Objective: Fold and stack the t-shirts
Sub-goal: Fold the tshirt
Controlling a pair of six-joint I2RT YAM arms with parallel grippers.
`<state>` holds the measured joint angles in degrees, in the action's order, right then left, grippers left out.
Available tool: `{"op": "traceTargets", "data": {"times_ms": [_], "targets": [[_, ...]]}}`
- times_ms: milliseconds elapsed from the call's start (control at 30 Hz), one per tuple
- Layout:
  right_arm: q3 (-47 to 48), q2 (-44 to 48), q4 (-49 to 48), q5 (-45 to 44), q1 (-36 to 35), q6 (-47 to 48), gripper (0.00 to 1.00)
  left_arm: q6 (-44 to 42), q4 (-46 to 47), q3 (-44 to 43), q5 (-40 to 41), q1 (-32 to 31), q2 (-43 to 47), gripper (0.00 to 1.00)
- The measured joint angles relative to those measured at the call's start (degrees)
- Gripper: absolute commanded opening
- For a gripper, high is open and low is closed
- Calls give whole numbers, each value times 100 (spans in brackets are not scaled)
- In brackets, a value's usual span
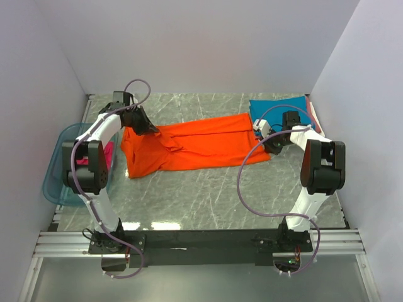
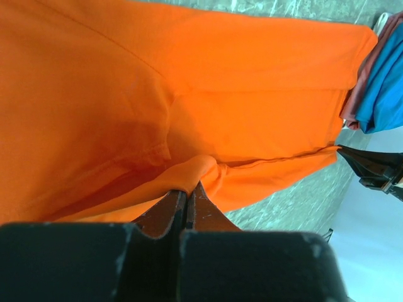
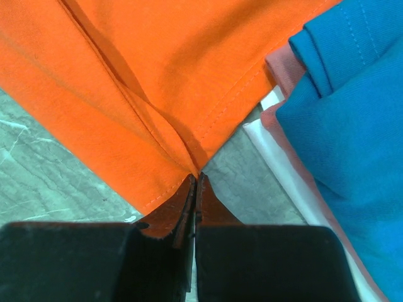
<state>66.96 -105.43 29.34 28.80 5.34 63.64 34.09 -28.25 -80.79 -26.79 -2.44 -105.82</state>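
The orange t-shirt [image 1: 195,148] lies stretched across the middle of the worktop [image 1: 208,195], partly doubled over the long way, so its fold looks begun but not done. A stack of folded t-shirts [image 1: 280,106], teal on top, sits at the far right corner, and 1 magenta t-shirt [image 1: 108,154] waits in the blue tub [image 1: 53,182] by the left edge. The left claw [image 2: 189,192] is shut tight on a bunch of orange cloth at the shirt's left end, and the right claw [image 3: 196,179] pinches its hem corner at the right end, just beside the stack.
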Motion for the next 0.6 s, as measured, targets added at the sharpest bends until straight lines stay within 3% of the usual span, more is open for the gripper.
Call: {"op": "traceTargets", "data": {"times_ms": [600], "targets": [[57,-79,-11,-94,-24,-79,2,-304,-439,-1082,-212,0,-957,0]]}}
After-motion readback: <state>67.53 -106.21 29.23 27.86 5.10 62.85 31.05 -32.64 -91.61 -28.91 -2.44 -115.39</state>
